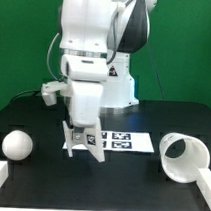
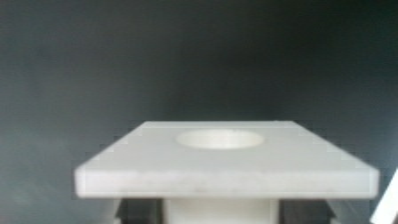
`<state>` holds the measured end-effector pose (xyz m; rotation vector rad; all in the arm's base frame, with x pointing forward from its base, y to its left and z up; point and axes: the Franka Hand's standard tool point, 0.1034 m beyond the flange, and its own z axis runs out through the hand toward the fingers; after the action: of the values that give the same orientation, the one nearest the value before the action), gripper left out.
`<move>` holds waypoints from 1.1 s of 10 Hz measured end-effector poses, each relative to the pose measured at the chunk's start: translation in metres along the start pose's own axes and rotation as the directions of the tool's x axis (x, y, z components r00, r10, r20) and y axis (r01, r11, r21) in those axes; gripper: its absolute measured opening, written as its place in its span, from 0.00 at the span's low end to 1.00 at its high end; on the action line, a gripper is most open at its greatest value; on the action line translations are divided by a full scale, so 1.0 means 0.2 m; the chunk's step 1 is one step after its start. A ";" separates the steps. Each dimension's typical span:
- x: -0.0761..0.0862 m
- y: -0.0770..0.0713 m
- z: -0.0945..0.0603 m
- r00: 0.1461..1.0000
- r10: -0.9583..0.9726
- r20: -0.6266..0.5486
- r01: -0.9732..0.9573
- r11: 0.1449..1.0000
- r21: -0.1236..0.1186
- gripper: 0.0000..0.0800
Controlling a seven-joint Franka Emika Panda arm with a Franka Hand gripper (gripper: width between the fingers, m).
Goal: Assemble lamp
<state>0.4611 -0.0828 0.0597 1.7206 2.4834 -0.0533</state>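
Hand (image 1: 82, 140) clamps base (image 2: 160, 165); bulb (image 1: 16, 144), shade (image 1: 183, 158) lie well apart.

Base (image 2: 228, 165): white square block, round socket facing sideways. Bulb (image 1: 16, 144) at exterior view's left. Shade (image 1: 183, 158) on its side, right.

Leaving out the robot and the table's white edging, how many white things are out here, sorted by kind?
Square base: 1
Round bulb: 1
Cone shade: 1
Marker board: 1
Total: 4
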 end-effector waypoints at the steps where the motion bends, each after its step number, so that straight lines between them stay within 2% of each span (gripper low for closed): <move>1: 0.04 0.01 0.00 0.984 -0.180 -0.003 0.180 0.984 0.017 0.38; 2: 0.08 0.01 0.01 0.946 -0.325 -0.015 0.325 0.945 0.030 0.38; 5: 0.06 0.00 0.01 0.866 -0.499 -0.009 0.499 0.865 0.041 0.38; 6: 0.05 -0.01 0.02 0.806 -0.591 -0.011 0.591 0.805 0.046 0.38; 7: 0.04 -0.04 0.04 0.654 -0.755 -0.036 0.756 0.653 0.049 0.38; 8: 0.06 -0.04 0.05 0.509 -0.859 -0.056 0.860 0.507 0.047 0.38; 10: 0.07 0.00 0.04 0.334 -0.941 -0.061 0.942 0.330 0.062 0.38; 11: 0.06 -0.02 0.05 0.329 -0.942 -0.065 0.943 0.325 0.065 0.38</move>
<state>0.4546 -0.0732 0.0489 -0.0300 3.1175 -0.2555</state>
